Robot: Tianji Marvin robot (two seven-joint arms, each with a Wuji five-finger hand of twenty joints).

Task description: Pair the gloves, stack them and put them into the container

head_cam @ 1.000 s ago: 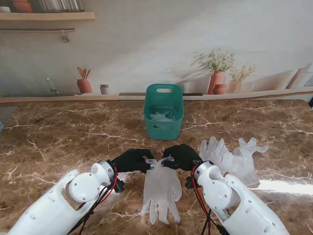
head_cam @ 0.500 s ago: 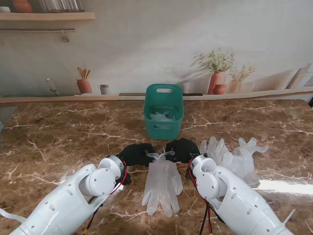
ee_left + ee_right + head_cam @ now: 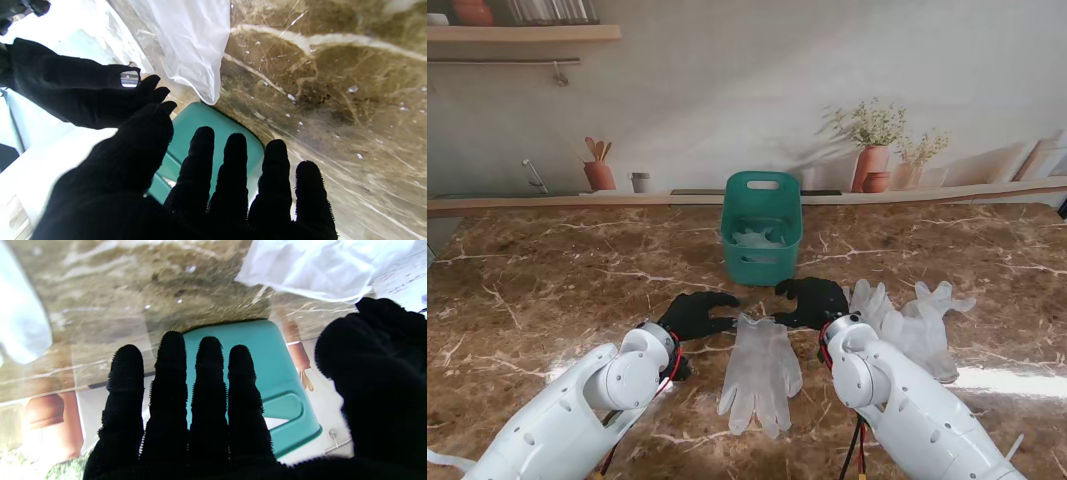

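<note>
Glove pair (image 3: 760,372) lies flat on the table (image 3: 547,290), cuff end between the two hands, touching neither. Left hand (image 3: 695,314) and right hand (image 3: 815,301) both empty, fingers extended and slightly apart. Loose gloves (image 3: 907,325) just right of the right fingers. Green container (image 3: 762,240) sits beyond the fingertips, some gloves inside.

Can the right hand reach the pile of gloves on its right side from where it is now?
Probably yes. The right hand is open and holds nothing, and the pile of gloves lies just to its right on the table, with nothing between them.
</note>
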